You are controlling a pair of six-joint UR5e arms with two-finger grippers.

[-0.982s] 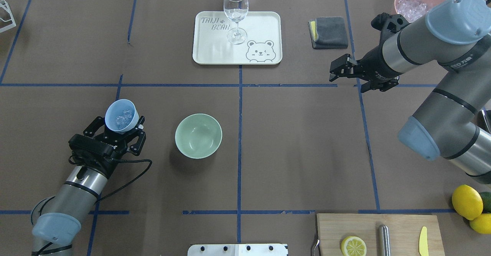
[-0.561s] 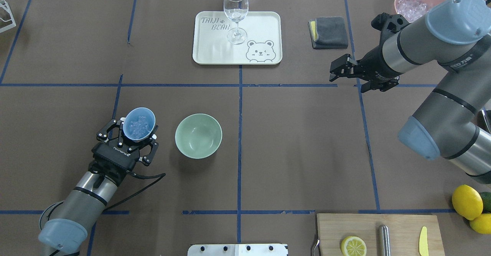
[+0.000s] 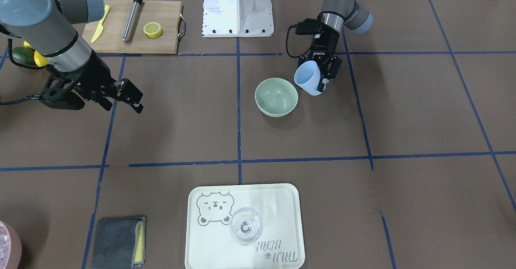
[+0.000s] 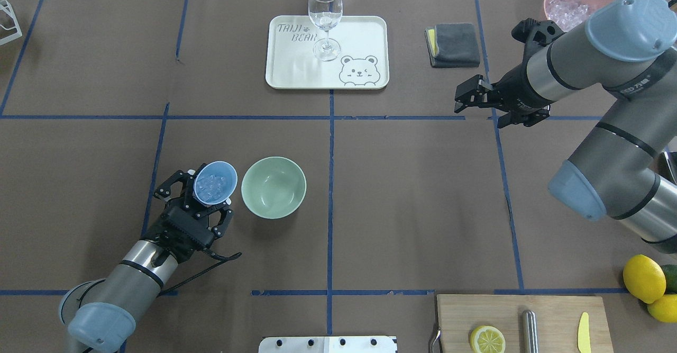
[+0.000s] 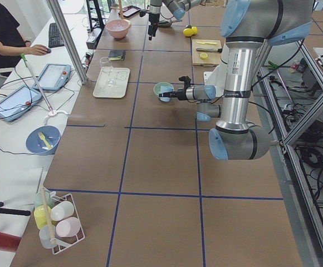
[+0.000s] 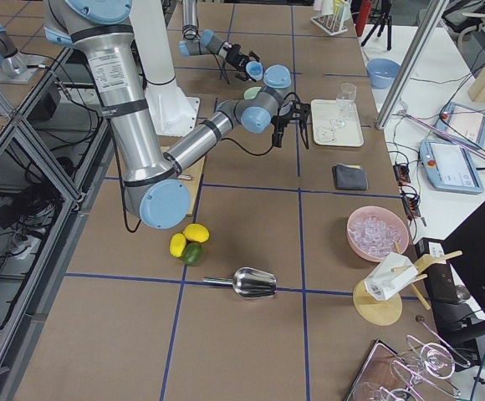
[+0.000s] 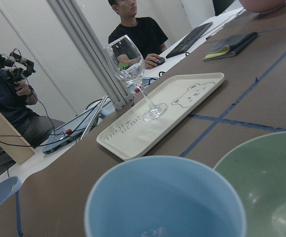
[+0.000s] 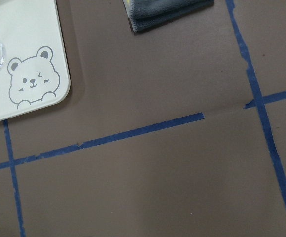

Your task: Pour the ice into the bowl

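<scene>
My left gripper (image 4: pixel 203 198) is shut on a light blue cup (image 4: pixel 215 182) and holds it tilted just left of the bowl, almost touching its rim. Small clear ice cubes (image 4: pixel 211 186) lie inside the cup. The pale mint-green bowl (image 4: pixel 273 187) stands upright and empty on the brown table. From across the table the cup (image 3: pixel 307 82) hangs at the bowl's (image 3: pixel 276 96) edge. In the left wrist view the cup's mouth (image 7: pixel 165 197) is in front and the bowl (image 7: pixel 273 182) is just beyond it. My right gripper (image 4: pixel 466 98) is open and empty, far off at the right.
A cream tray (image 4: pixel 365 30) with a clear wine glass (image 4: pixel 325 19) stands at the back centre. A grey cloth (image 4: pixel 454 44) and a pink bowl of ice (image 4: pixel 567 3) are at the back right. A cutting board (image 4: pixel 523 318) and lemons (image 4: pixel 643 279) sit at the near right.
My left gripper has carried the blue cup to the right and towards the bowl, and turned it so its mouth faces the bowl. The right arm has not moved.
</scene>
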